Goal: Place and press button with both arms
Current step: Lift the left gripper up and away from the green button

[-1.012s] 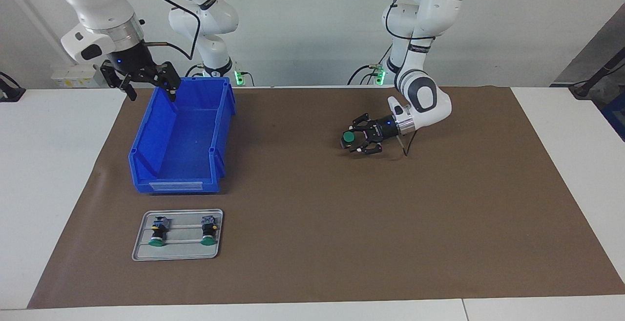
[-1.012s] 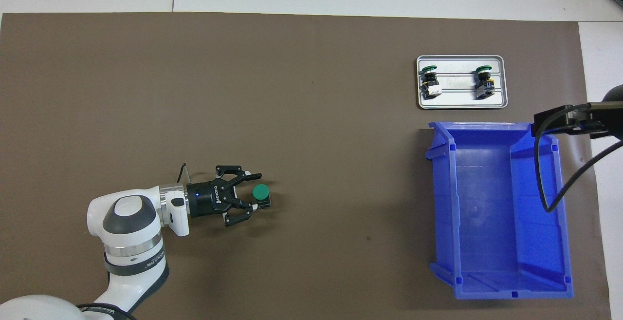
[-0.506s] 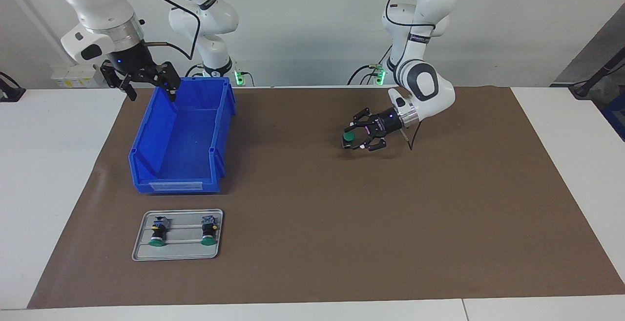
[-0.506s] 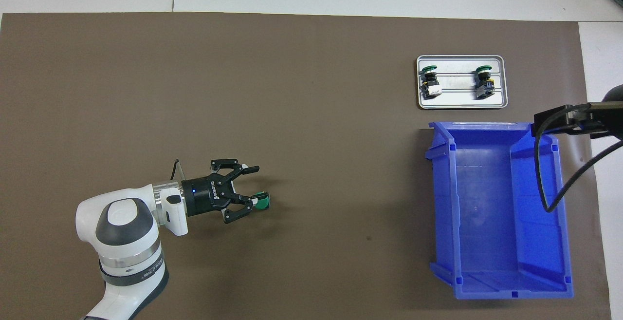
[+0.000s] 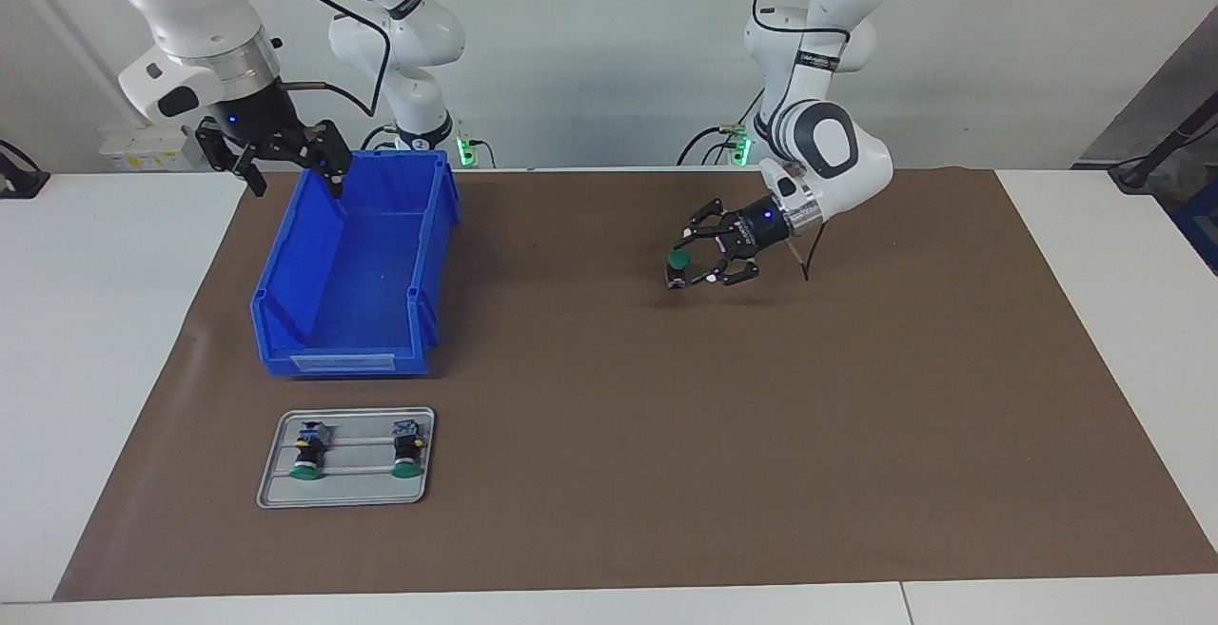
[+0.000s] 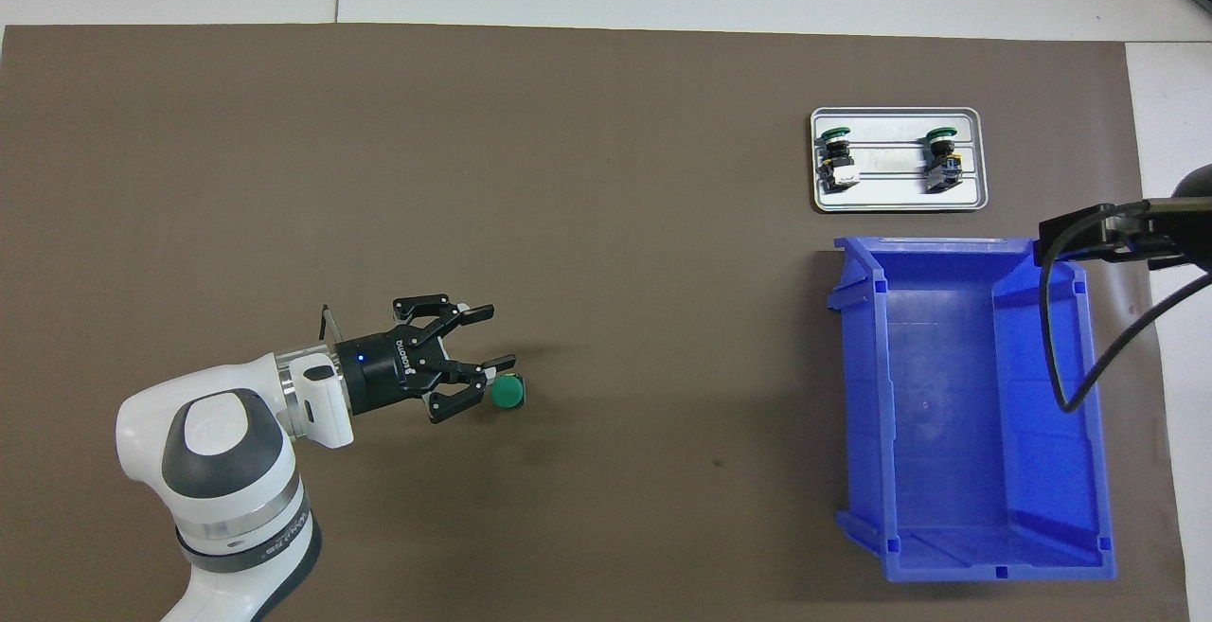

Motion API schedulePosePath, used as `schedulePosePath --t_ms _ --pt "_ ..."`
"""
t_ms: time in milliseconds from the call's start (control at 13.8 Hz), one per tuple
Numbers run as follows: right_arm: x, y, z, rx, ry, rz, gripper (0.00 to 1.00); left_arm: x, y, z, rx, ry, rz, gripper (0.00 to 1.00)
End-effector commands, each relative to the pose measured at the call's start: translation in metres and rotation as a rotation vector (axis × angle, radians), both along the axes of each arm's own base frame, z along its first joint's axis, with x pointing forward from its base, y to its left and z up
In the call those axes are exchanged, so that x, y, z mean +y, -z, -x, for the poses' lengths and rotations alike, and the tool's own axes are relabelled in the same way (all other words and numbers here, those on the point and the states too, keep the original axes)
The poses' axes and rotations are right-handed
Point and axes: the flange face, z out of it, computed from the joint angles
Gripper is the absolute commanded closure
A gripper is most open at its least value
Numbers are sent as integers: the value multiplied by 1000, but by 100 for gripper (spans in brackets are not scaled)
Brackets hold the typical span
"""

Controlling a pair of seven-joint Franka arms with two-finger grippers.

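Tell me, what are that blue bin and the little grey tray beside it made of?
The blue bin looks like moulded plastic: even saturated colour, slight gloss, ribbed walls with moulded corner posts. The tray, lying farther from the robots, seems to be sheet metal, perhaps aluminium: pale silvery matt surface, rounded corners, a raised rim and pressed ridges. Painted plastic can't be ruled out.

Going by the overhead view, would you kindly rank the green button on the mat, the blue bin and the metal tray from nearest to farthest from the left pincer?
1. Green button: on the mat at the left pincer tips, toward the left arm's end.
2. Blue bin: toward the right arm's end of the table.
3. Metal tray: just farther from the robots than the bin, slightly farther from the pincer.
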Motion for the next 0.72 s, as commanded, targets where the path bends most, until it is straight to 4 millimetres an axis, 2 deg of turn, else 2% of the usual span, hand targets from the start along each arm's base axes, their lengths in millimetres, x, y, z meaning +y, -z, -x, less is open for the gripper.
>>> schedulePosePath --t_ms 0,289,434,578,651 --pt "0 0 6 5 14 -21 0 -16 -41 -9 42 -113 -11 31" --pt "0 0 6 6 14 -21 0 -36 -82 -21 122 -293 -15 32" --pt "0 0 6 6 14 -21 0 -56 -105 -16 140 -443 -48 31" --pt "0 0 6 5 14 -21 0 -74 -118 -5 151 -571 -69 24" --pt "0 0 6 5 14 -21 0 -76 -122 2 149 -623 -81 19"
